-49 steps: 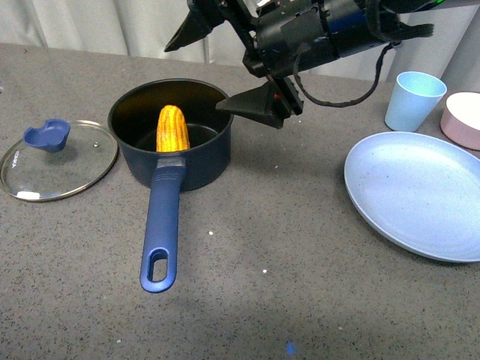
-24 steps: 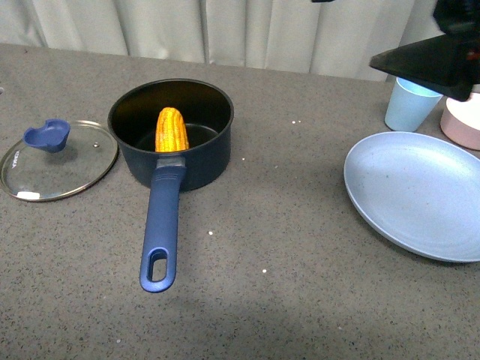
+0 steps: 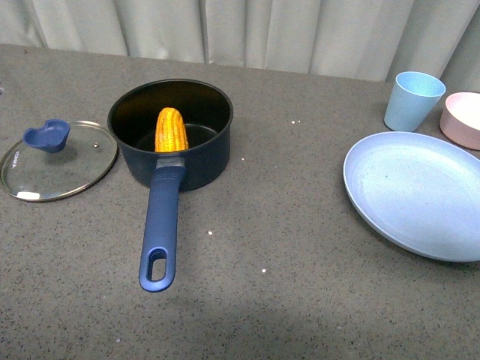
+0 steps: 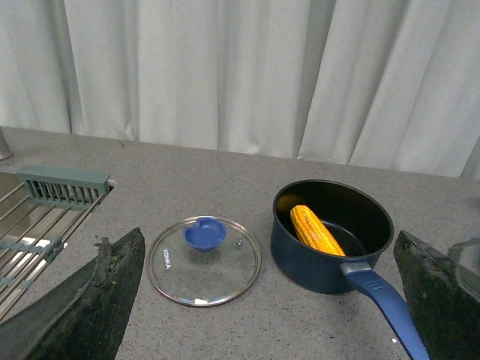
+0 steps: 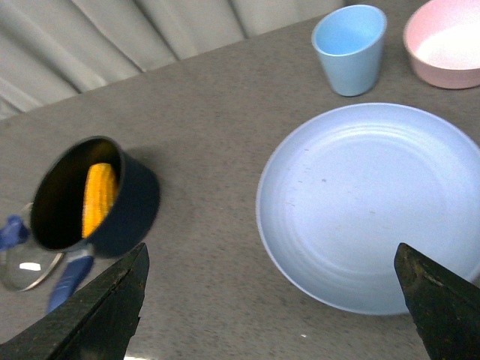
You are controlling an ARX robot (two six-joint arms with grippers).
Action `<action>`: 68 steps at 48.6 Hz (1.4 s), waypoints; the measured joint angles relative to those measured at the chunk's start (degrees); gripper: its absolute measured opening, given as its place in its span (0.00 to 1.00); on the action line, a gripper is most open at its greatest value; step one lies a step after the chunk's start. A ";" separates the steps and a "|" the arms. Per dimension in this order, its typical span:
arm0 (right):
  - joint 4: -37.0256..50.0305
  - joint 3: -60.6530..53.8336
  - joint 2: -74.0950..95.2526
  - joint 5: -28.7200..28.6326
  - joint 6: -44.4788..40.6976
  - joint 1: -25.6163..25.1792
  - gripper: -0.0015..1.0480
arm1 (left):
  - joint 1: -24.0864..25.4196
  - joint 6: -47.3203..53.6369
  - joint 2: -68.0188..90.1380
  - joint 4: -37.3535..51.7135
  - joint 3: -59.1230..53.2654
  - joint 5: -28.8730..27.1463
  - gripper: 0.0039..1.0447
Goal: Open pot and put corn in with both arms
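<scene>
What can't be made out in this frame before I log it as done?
- Lower end of the corn: hidden by the pot wall in all views.
- Pink bowl: cut off by the frame edge in the front and right wrist views.
- Both arms: absent from the front view; wrist views show only open jaws.

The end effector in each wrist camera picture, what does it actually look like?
Each shows two flat black fingers tapering to wedge shapes. The left end effector has fingers with rough, crumbly edges; the right end effector has smoother fingers. No cables or markings show.
</scene>
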 joint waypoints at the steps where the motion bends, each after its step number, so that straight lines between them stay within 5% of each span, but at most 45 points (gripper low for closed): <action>1: -0.63 -0.66 -1.07 1.40 -0.57 0.02 0.91 | 0.00 0.00 0.00 0.00 0.00 0.02 0.94; 15: -3.34 -7.87 -12.41 13.38 -5.03 -2.10 0.91 | 0.00 0.00 0.00 0.00 0.00 0.00 0.94; 28: -1.01 -10.80 -15.78 12.11 -8.79 -4.28 0.89 | 0.00 0.00 0.00 0.00 0.00 0.02 0.94; 32: 16.06 -17.09 -15.76 4.17 -14.95 -7.48 0.78 | 0.00 0.00 0.00 0.00 0.00 0.02 0.94; 38: 29.73 -21.66 -19.26 2.58 -21.29 -8.83 0.58 | 0.00 0.00 0.00 0.00 0.00 0.02 0.94; 56: 25.44 -25.18 -28.50 2.29 -24.11 -8.94 0.01 | 0.00 0.00 0.00 0.00 0.00 0.00 0.94; 68: 18.36 -25.18 -35.85 2.27 -24.26 -8.94 0.01 | 0.00 0.00 0.00 0.00 0.00 0.00 0.94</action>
